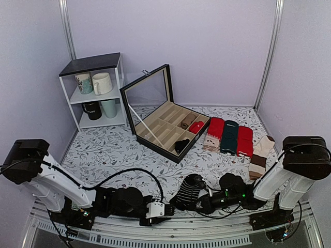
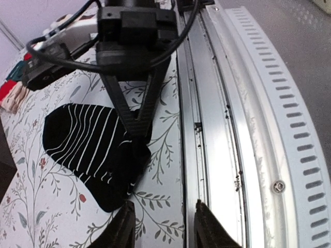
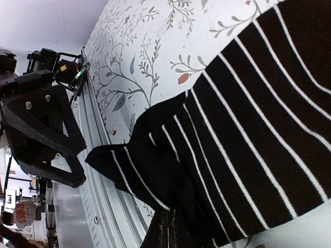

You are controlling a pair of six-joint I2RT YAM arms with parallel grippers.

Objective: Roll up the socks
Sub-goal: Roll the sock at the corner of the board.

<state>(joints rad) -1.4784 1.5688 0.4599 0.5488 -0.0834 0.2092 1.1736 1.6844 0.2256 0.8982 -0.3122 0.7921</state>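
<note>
The socks (image 1: 187,194), black with thin white stripes, lie in a loose fold near the table's front edge between the two arms. My right gripper (image 1: 199,200) is shut on a bunched fold of the socks (image 3: 248,129), its fingers (image 3: 173,230) pinched together at the bottom of the right wrist view. In the left wrist view the right gripper (image 2: 136,130) pins the socks (image 2: 85,147) from above. My left gripper (image 2: 163,227) is open and holds nothing. It sits just short of the socks' near tip, over the table edge and the rail.
A metal rail (image 2: 232,129) runs along the near table edge. An open black box (image 1: 160,150) with compartments and rolled socks stands mid-table. Red and green socks (image 1: 230,137) and cream-and-brown socks (image 1: 261,155) lie to the right. A shelf with mugs (image 1: 95,90) stands at the back left.
</note>
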